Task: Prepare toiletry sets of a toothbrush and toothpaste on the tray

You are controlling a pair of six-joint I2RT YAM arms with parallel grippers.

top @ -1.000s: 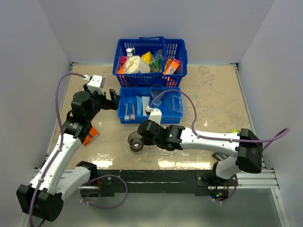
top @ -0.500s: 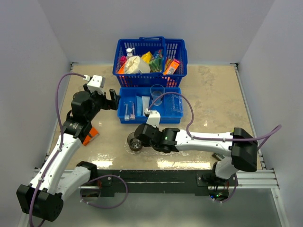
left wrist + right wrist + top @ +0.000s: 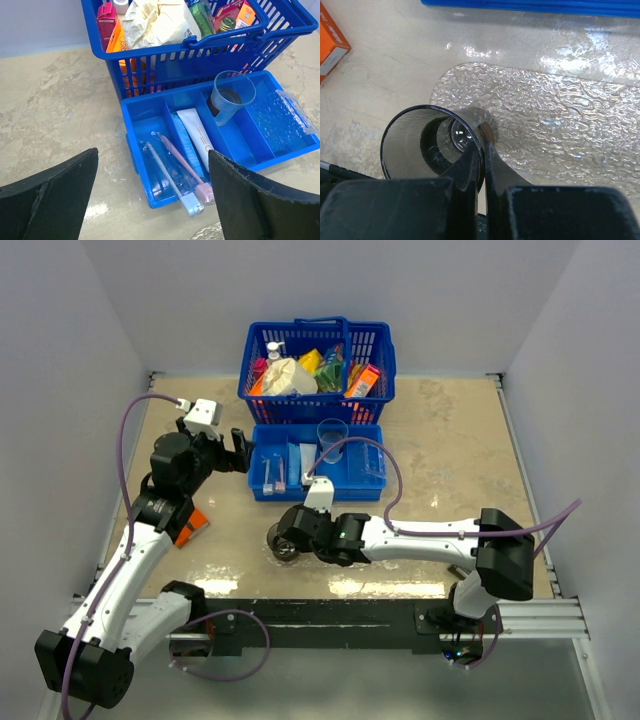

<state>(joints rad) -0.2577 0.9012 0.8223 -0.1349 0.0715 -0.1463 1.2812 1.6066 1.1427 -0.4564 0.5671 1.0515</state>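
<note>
A beige marbled tabletop (image 3: 450, 440) sits between plain pale walls. At far left lies a small orange carton (image 3: 193, 523). Beside it, the left gripper (image 3: 238, 452) hovers just left of a blue rectangular divided plastic bin (image 3: 131, 107), its black fingers (image 3: 55, 197) spread wide with nothing between them. In the bin's leftmost compartment lie two thin clear-wrapped toothbrushes (image 3: 172, 181), side by side, brush ends toward the near wall. The next compartment holds a small white toothpaste tube (image 3: 196, 137) alongside a pale blue flat item (image 3: 182, 142). Further right a clear bluish tumbler (image 3: 233, 95) leans in its own compartment, and crinkled clear plastic (image 3: 282, 120) fills the last one. Behind the bin stands a blue handled basket (image 3: 318, 360) packed with colourful packets.

Nearer the arms, a flat oval tray of clear bumpy plastic (image 3: 560, 120) lies on the table just in front of the bin, and neither toothbrush nor toothpaste is on it. The right gripper (image 3: 482, 147) pinches the rim of a small smoky clear cup (image 3: 415, 135), one finger inside and one outside, with the cup at the tray's left end.
</note>
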